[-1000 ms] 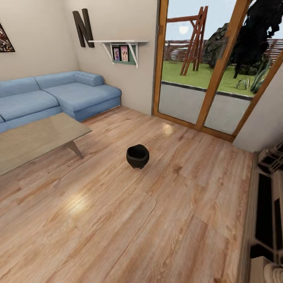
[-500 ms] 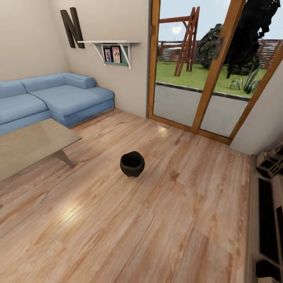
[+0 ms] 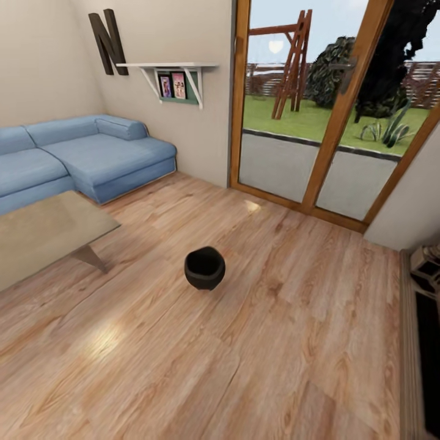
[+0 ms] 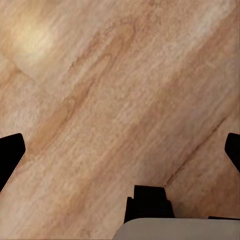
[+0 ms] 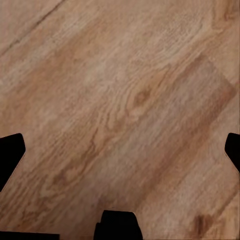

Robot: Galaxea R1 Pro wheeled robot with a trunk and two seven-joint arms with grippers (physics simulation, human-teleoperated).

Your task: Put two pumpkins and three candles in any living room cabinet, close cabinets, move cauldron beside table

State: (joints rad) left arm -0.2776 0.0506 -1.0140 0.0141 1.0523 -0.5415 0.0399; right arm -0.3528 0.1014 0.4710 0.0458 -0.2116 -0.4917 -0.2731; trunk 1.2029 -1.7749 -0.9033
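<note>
I've got the cauldron [image 3: 205,267] sitting on the wood floor [image 3: 275,342], apart from the table [image 3: 43,232]; both grippers [image 4: 120,150] [image 5: 120,150] spread wide, holding nothing

The low tan glass-topped coffee table [image 3: 43,235] runs off the frame at nine o'clock; the dark-brown wooden cabinet [image 3: 428,330] is cut at four o'clock; both framed shelf photos [image 3: 172,85] are blurred.

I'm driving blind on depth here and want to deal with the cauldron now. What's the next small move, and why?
Probably roll the base forward toward the cauldron. It stands alone on the wood floor, apart from the table at the left. Both wrist views show floorboards between wide-apart fingertips, so the left gripper and right gripper seem open and empty, not yet near it.
</note>
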